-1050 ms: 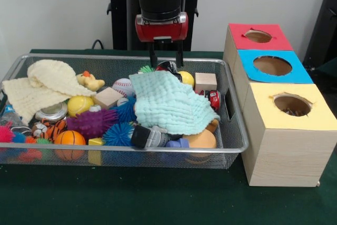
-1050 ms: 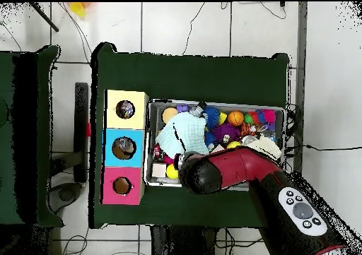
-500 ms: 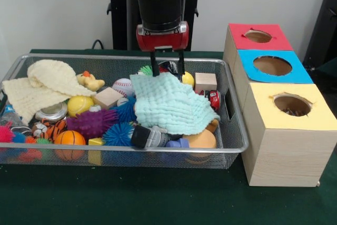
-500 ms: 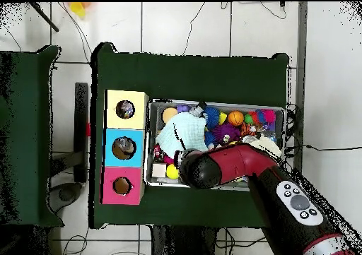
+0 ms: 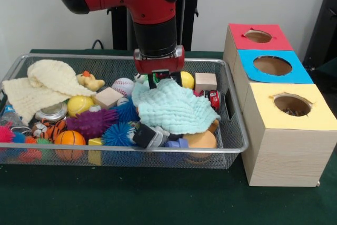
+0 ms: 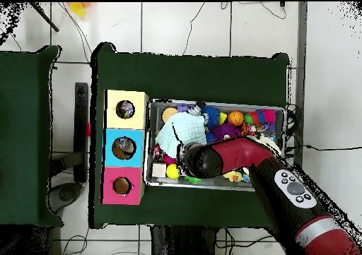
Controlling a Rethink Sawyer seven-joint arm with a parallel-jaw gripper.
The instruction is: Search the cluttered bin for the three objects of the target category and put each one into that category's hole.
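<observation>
In the wire mesh bin (image 5: 234,130) the red and black arm comes down at the far middle, and its gripper (image 5: 163,81) sits right at the back edge of the pale green cloth (image 5: 174,108); its two dark fingers (image 5: 152,81) sink into the bunched fabric there, but whether they have pinched the cloth or only press into it cannot be told from either view. The cloth lies spread over the right half of the bin, covering most of what is under it. A wooden cube (image 5: 205,81) stands by the far right wall, a yellow ball (image 5: 186,79) just beside it, and a red drink can (image 5: 214,99) pokes out at the cloth's right edge. Left of the cloth lie a baseball (image 5: 122,86), a wooden block (image 5: 107,98), a rubber duck (image 5: 90,81), a yellow tennis ball (image 5: 79,105), a purple spiky ball (image 5: 92,123) and a blue spiky ball (image 5: 119,134); a small basketball (image 5: 69,138) rests against the near wall. A cream cloth (image 5: 39,85) is heaped in the far left corner. Beside the bin stand three wooden boxes, each with a round hole in its lid: the red box (image 5: 259,36), the blue box (image 5: 272,65) and the yellow box (image 5: 292,106). In the overhead view the arm (image 6: 233,157) covers the bin's middle, with the cloth (image 6: 175,135) showing beside it.
</observation>
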